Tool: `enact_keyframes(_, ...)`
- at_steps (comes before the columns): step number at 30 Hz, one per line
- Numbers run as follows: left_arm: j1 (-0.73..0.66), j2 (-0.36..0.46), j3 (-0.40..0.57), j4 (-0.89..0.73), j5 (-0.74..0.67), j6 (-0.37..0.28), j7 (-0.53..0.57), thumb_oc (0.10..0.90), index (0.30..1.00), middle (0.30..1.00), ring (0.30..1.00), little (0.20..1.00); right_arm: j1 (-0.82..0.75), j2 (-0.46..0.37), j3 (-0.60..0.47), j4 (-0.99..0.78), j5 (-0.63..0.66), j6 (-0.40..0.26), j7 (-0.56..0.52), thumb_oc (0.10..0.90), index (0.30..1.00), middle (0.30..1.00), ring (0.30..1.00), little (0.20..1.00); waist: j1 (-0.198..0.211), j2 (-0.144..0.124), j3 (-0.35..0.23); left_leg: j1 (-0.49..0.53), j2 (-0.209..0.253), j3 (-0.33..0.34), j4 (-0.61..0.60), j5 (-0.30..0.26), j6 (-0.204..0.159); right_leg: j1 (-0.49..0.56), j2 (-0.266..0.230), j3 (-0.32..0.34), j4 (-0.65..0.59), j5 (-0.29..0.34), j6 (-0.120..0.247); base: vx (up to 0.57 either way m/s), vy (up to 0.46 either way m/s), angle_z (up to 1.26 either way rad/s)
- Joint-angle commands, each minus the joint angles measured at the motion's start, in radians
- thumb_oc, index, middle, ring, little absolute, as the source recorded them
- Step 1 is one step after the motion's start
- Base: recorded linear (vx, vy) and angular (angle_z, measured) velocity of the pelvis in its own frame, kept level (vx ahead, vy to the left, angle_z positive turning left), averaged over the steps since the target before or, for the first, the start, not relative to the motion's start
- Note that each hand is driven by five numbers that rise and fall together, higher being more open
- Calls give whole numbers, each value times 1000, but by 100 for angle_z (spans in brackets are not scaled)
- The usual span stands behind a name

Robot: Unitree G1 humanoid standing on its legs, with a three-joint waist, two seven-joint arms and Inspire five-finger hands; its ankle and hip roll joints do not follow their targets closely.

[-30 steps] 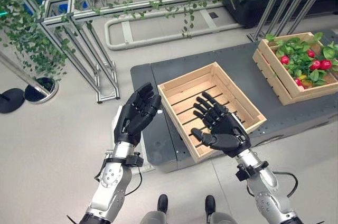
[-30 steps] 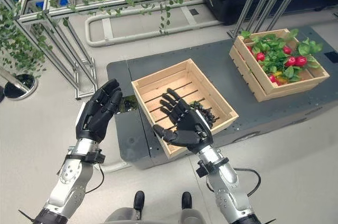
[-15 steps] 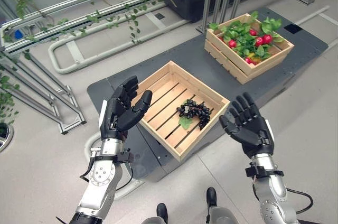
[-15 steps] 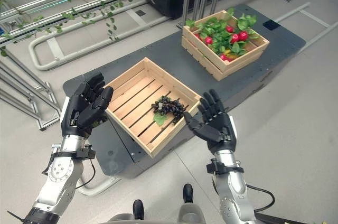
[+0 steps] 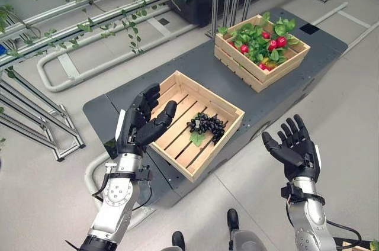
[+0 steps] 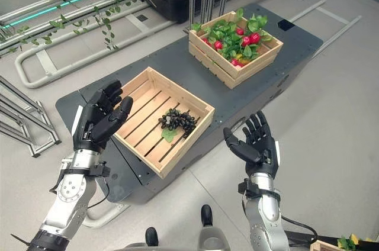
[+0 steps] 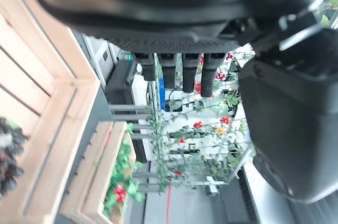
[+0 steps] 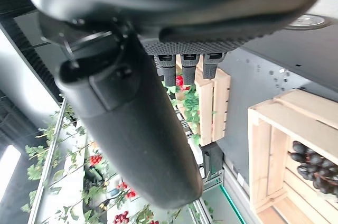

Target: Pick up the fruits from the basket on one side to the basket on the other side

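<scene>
A bunch of dark grapes [image 5: 205,124] with a green leaf lies in the near wooden crate [image 5: 228,106] on the dark platform. The far crate [image 5: 237,62] holds red fruits [image 5: 276,42] among green leaves. My left hand [image 5: 140,126] hovers open at the near crate's left edge, palm toward it, holding nothing. My right hand [image 5: 297,153] is open and empty, raised off the platform's front right side, well clear of both crates. The left wrist view shows the grapes [image 7: 7,155] and the far crate [image 7: 108,167]; the right wrist view shows the grapes [image 8: 313,168].
The dark platform [image 5: 296,79] carries both crates. Metal frames with hanging green vines [image 5: 89,20] stand behind and to the left. A white tube barrier [image 5: 65,67] lies on the floor. Another small crate corner [image 6: 334,244] sits at the lower right.
The camera has swung right, shifting the whole scene left. My right hand has drawn back from over the near crate to the front right, leaving the grapes lying in the crate.
</scene>
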Motion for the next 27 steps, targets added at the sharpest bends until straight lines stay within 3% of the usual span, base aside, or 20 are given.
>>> enact_keyframes(1,-58,41,-8,-111,-34,-73,-69,800,900,900,900,900,-20,0,0,-74,56,-72,42,800,900,900,900,900,-8,-7,-70,-66,57,-68,1,5,0,34,-29,-10,2,-31,9,-8,-279,2)
enact_keyframes(6,-46,55,-55,-137,-69,-61,-76,800,900,900,900,900,-44,-16,37,-37,69,-41,73,800,900,900,900,900,-4,-12,-75,-64,118,-43,1,55,-32,43,31,-18,2,-44,-32,-11,-348,-1)
enact_keyframes(8,-53,47,-73,-135,-86,-67,-74,800,900,900,900,900,-64,-28,48,-25,57,-32,82,800,900,900,900,900,7,-20,-60,-103,149,-54,79,106,-48,53,56,-20,2,-41,-54,-30,-368,-4)
enact_keyframes(10,-63,37,-83,-124,-98,-75,-85,800,900,900,900,900,-73,-38,50,-7,62,-34,89,800,900,900,900,900,13,-28,-51,-149,148,-62,153,107,-46,63,66,-37,2,-44,-68,-3,-258,-5)
enact_keyframes(11,-64,34,-85,-123,-98,-78,-88,800,900,900,900,900,-74,-38,50,0,67,-34,94,800,900,900,900,900,13,-30,-49,-160,140,-63,173,98,-43,65,67,-41,2,-45,-70,50,-199,-7)
enact_keyframes(12,-65,30,-90,-126,-94,-82,-90,800,900,900,900,900,-74,-39,47,13,66,-31,110,800,900,900,900,900,21,-34,-45,-185,85,-81,224,52,-20,75,67,-49,4,-53,-75,57,-91,-11)
enact_keyframes(15,-53,24,-82,-136,-99,-83,-90,800,900,900,900,900,-65,-42,50,20,63,-23,123,800,900,900,900,900,32,-32,-43,-190,-5,-99,230,-17,14,77,66,-47,20,-62,-69,93,12,-8)
enact_keyframes(17,-21,10,-61,-155,-99,-83,-104,800,900,900,900,900,-40,-46,61,6,51,-7,127,800,900,900,900,900,47,-9,-53,-146,-110,-114,137,-16,39,74,90,-47,35,-71,-58,172,101,-32)
enact_keyframes(19,-3,5,-73,-154,-90,-97,-109,800,900,900,900,900,-33,-44,72,-3,54,-8,109,800,900,900,900,900,56,-2,-61,-123,-151,-160,71,6,47,63,110,-45,58,-78,-52,129,77,-25)
enact_keyframes(21,9,4,-94,-147,-72,-116,-113,800,900,900,900,900,-33,-37,91,5,47,-19,102,800,900,900,900,900,62,-8,-68,-105,-155,-195,32,21,56,54,125,-35,86,-94,-52,114,78,-46)
enact_keyframes(27,3,14,-112,-122,-90,-138,-125,800,900,900,900,900,-25,-34,100,26,84,-32,137,800,900,900,900,900,64,-23,-87,-84,-154,-191,1,20,74,52,127,-70,135,-120,-45,67,128,0)
